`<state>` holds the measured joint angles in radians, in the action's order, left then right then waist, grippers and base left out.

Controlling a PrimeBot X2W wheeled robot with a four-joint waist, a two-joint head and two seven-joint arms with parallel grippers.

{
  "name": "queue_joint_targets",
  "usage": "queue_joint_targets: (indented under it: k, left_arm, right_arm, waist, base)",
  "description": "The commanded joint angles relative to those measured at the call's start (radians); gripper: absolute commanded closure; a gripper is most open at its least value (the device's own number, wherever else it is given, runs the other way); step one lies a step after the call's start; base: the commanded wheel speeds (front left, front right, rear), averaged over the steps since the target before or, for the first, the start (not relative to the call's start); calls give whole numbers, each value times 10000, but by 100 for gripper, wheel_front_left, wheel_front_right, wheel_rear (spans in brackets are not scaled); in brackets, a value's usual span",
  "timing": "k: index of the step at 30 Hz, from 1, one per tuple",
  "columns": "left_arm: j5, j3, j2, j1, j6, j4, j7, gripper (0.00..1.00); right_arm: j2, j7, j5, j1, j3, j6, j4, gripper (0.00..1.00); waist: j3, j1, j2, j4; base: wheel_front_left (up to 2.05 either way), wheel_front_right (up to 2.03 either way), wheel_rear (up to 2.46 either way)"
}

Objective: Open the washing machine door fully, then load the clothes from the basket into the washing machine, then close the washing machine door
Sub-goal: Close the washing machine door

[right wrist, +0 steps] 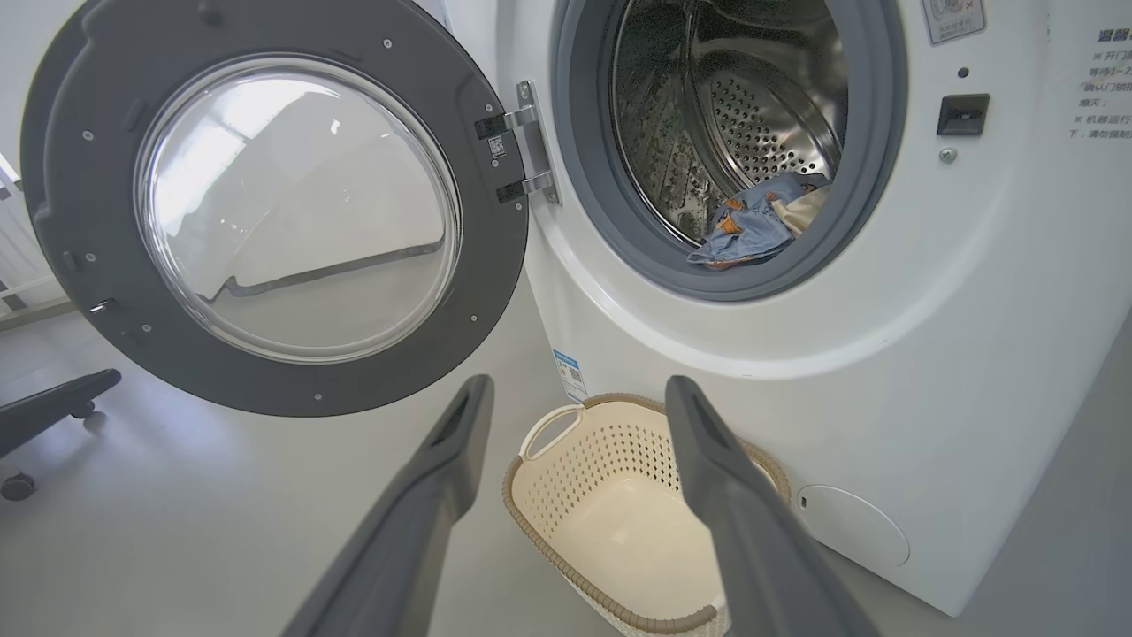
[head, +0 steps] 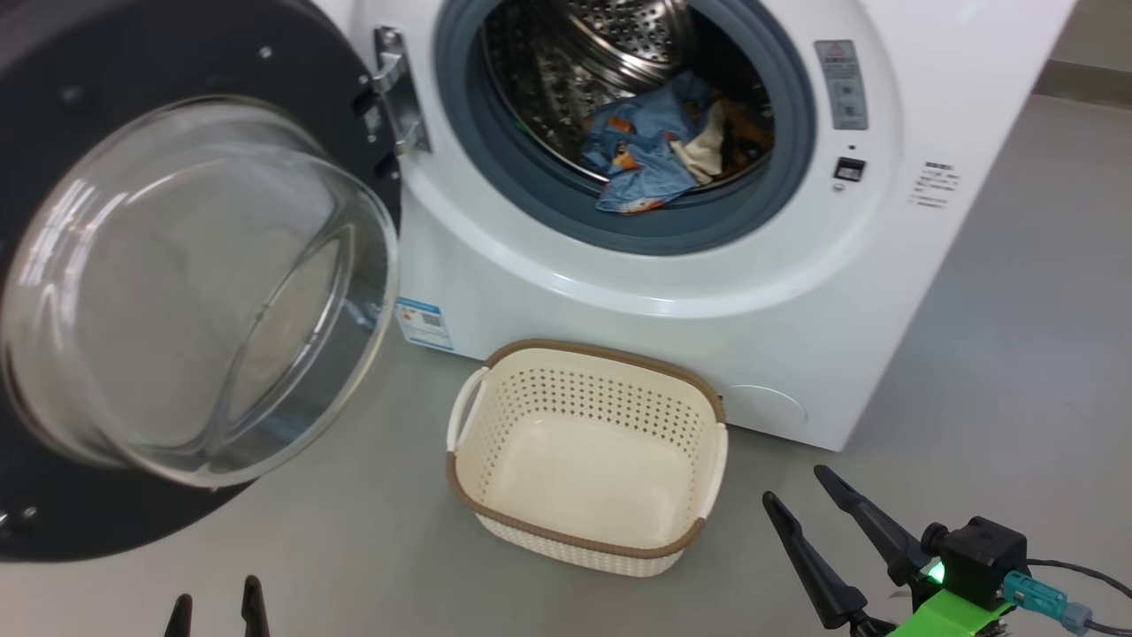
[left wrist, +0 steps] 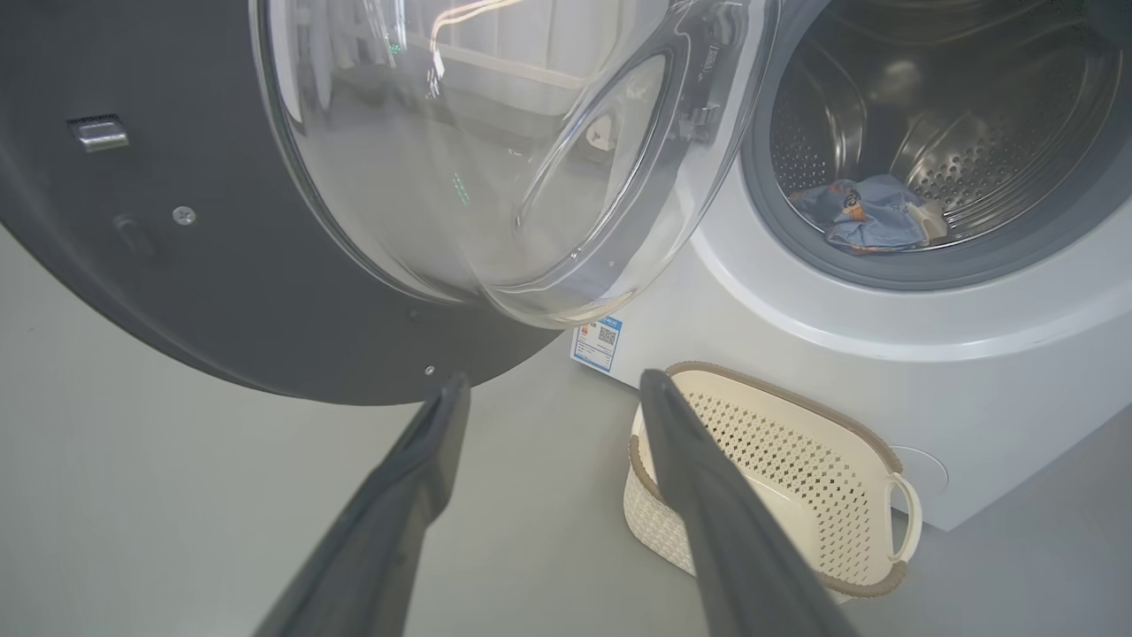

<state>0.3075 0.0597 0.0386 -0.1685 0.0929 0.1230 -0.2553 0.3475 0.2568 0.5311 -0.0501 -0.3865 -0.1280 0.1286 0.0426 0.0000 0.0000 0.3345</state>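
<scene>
The white washing machine [head: 796, 292] fills the back, its door [head: 53, 106] swung wide open to the left, glass bowl bulging toward me. Light blue printed clothes [head: 650, 146] lie inside the steel drum, partly over the grey gasket; the same clothes [right wrist: 752, 226] show in the right wrist view. On the floor in front stands the cream basket [head: 584, 540] with nothing inside. My left gripper [head: 217, 606] is open at the bottom left, below the door. My right gripper [head: 800, 495] is open at the lower right, just right of the basket, holding nothing.
Grey floor [head: 1017, 354] spreads to the right of the machine and in front of the basket. A dark wheeled chair base [right wrist: 44, 416] sits at far left in the right wrist view. The open door overhangs the floor on the left.
</scene>
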Motion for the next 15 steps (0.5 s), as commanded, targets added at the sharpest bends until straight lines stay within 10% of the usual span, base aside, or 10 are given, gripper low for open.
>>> queue_joint_targets:
  k: [1, 15]
  left_arm:
    - [62, 289, 116, 105, 73, -316, -65, 0]
    - [242, 183, 116, 7, 220, -464, -65, 0]
  right_arm:
    - [138, 49, 41, -302, -207, -27, -190, 0]
    - [135, 49, 64, -454, -256, -27, -122, 0]
  waist:
    - [-40, 0, 0, 305]
    - [1, 0, 0, 827]
  base:
    - [0, 0, 0]
    - [0, 0, 0]
